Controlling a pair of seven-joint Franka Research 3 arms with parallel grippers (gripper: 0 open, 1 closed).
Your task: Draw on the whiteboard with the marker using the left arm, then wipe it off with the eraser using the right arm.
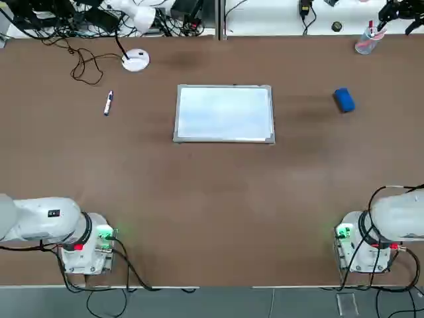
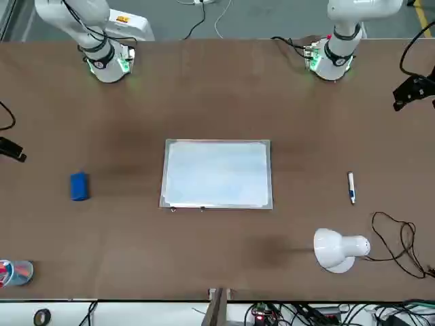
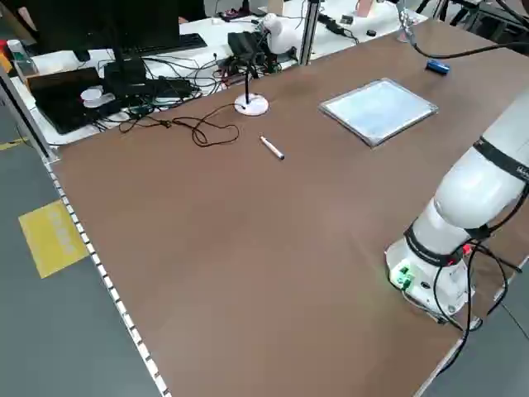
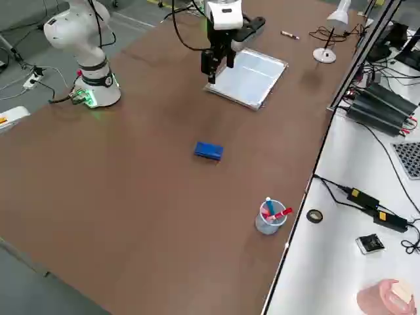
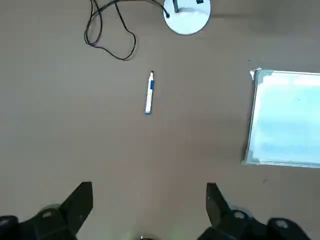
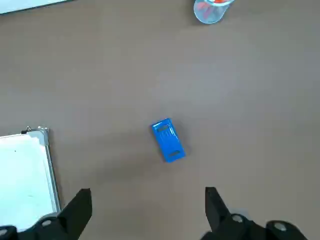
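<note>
1. We read this as the very start: the whiteboard (image 1: 224, 113) lies flat in the middle of the counter (image 1: 212, 199) with a clean face, so nothing is drawn and nothing is wiped.

2. The marker (image 1: 108, 103) lies flat on the counter well to the left of the whiteboard, towards the far side, near the round base of a small white lamp (image 1: 136, 60) and its loose cord. Nothing touches it.

3. The eraser (image 1: 344, 100) lies on the right of the whiteboard, well apart from it, with a clear cup of pens (image 1: 365, 40) farther off in the far right corner.

4. Our left claw (image 5: 145, 210) hangs high above the counter with its fingers spread wide and nothing between them; the marker shows well ahead of it in its wrist view.

5. Our right claw (image 6: 147, 212) is likewise wide open and empty, above the counter on the near side of the eraser.

6. The step in hand, as we judge it, is fetching the marker with the left arm. That calls for moving the left claw out over the marker, turning the fingers across its slim body, and descending low enough to pinch it off the counter.

7. The right arm can wait until marks are on the whiteboard.
</note>
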